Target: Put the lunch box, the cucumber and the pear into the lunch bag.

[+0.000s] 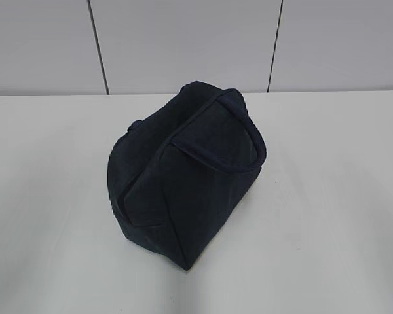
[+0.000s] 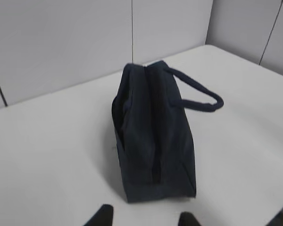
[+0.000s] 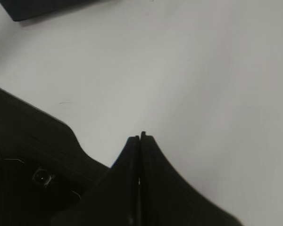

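Exterior view: the lunch bag [image 1: 190, 176] stands alone near the middle of the white surface [image 1: 327, 229], closed along the top, with its rope handle [image 1: 249, 137] looping out to the right. Neither arm appears here, and the lunch box, the cucumber and the pear are not visible in any view; whether they are already inside the bag cannot be determined. Left wrist view: the bag [image 2: 153, 141] is seen end-on, with the closed seam running along its top and the handle [image 2: 200, 96] projecting to the right. The left gripper [image 2: 144, 219] shows only as two dark fingertips at the bottom edge, set apart from each other with nothing between them, short of the bag and not touching it. Right wrist view: the right gripper [image 3: 140, 139] has its jaws pressed together on nothing, above bare surface [image 3: 203, 70], with a dark corner, probably the bag [image 3: 42, 8], at the top left and well apart. Risk assessment: the bag is soft fabric and free-standing, so a push from the left jaws at its end panel could slide or tip it rather than grip it. If the top must be reopened, pulling with one arm and no bracing from the other would likely drag the whole bag.
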`<state>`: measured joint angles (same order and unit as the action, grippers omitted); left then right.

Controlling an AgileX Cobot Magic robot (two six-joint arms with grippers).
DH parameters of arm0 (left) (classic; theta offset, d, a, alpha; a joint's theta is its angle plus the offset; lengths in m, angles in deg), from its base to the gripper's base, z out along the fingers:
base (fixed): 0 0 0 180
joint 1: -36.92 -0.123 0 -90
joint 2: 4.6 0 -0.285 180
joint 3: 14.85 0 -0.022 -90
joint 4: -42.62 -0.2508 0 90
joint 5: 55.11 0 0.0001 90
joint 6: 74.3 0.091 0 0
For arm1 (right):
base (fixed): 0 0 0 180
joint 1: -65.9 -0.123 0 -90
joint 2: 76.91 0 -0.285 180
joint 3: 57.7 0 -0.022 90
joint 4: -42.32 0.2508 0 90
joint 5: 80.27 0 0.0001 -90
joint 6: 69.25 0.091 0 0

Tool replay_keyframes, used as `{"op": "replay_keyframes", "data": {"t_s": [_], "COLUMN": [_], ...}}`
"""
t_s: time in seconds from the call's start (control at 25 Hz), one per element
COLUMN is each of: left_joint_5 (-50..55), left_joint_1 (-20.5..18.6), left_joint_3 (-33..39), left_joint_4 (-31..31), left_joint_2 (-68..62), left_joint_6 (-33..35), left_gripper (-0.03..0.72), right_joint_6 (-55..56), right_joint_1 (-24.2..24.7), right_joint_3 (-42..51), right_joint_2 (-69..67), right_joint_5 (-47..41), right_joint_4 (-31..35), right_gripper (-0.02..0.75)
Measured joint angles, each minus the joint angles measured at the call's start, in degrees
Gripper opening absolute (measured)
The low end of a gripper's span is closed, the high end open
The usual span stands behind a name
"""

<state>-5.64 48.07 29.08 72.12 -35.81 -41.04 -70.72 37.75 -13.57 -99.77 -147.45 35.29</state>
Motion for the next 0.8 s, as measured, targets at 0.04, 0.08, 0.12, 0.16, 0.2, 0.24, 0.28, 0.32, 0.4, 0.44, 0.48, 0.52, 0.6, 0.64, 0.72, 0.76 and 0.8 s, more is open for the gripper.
{"op": "replay_keyframes", "data": {"t_s": [0.04, 0.08, 0.12, 0.16, 0.2, 0.24, 0.28, 0.32, 0.4, 0.44, 0.48, 0.52, 0.6, 0.64, 0.72, 0.76, 0.8], "left_joint_5": [2.3, 4.1, 6.1, 8.2, 10.0, 12.1, 14.2, 15.5, 16.6, 16.9, 17.3, 17.8, 17.8, 17.2, 15.5, 15.1, 14.9], "left_joint_1": [0.0, 0.0, 0.0, 0.0, 0.0, 0.0, 0.0, 0.0, 0.0, 0.0, 0.0, 0.0, 0.0, 0.0, 0.0, 0.0, 0.0], "left_joint_3": [0.0, 0.0, 0.0, 0.0, -0.1, -0.1, -0.1, -0.1, -0.1, 0.0, 0.1, 0.5, 1.1, 1.4, 2.5, 2.8, 2.9], "left_joint_4": [-2.0, -3.4, -5.0, -7.0, -9.4, -11.8, -13.7, -15.2, -17.7, -18.8, -20.0, -22.2, -25.5, -26.2, -26.7, -26.8, -26.9], "left_joint_2": [2.0, 4.1, 5.8, 7.4, 9.5, 11.1, 12.3, 13.5, 15.3, 15.9, 16.6, 17.3, 18.1, 18.5, 19.3, 19.4, 19.5], "left_joint_6": [-2.8, -4.8, -7.0, -9.3, -11.2, -13.5, -15.7, -17.4, -18.9, -19.6, -21.0, -23.0, -26.6, -27.7, -28.9, -29.3, -29.5], "left_gripper": [0.259, 0.258, 0.258, 0.258, 0.257, 0.256, 0.256, 0.256, 0.256, 0.256, 0.255, 0.256, 0.256, 0.256, 0.255, 0.254, 0.252], "right_joint_6": [-0.1, -0.1, -0.1, -0.1, -0.1, -0.1, -0.1, -0.1, 0.0, 0.4, 1.2, 2.0, 2.7, 3.0, 3.3, 3.3, 3.3], "right_joint_1": [0.0, 0.0, 0.0, 0.0, 0.0, 0.0, 0.0, 0.0, 0.0, 0.0, 0.0, 0.0, 0.0, 0.0, 0.0, 0.0, 0.0], "right_joint_3": [0.1, 0.5, 1.1, 1.6, 2.1, 2.4, 2.6, 2.7, 2.9, 3.2, 3.6, 4.2, 4.7, 4.7, 4.7, 4.7, 4.7], "right_joint_2": [1.9, 3.4, 5.3, 6.7, 7.9, 9.2, 10.5, 11.6, 13.5, 14.1, 14.5, 15.2, 15.5, 15.6, 15.9, 15.9, 15.9], "right_joint_5": [-0.8, -1.5, -2.3, -2.9, -3.2, -3.3, -3.3, -3.2, -2.5, -1.9, -1.1, -0.1, 0.4, 0.7, 0.8, 0.9, 0.9], "right_joint_4": [0.4, 0.9, 1.5, 1.9, 2.2, 2.6, 3.0, 3.4, 3.9, 4.1, 4.2, 4.2, 4.3, 4.3, 4.3, 4.3, 4.3], "right_gripper": [0.000, 0.000, 0.000, 0.000, 0.000, 0.000, 0.000, 0.000, 0.000, 0.000, 0.000, 0.000, 0.000, 0.000, 0.000, 0.000, 0.000]}}
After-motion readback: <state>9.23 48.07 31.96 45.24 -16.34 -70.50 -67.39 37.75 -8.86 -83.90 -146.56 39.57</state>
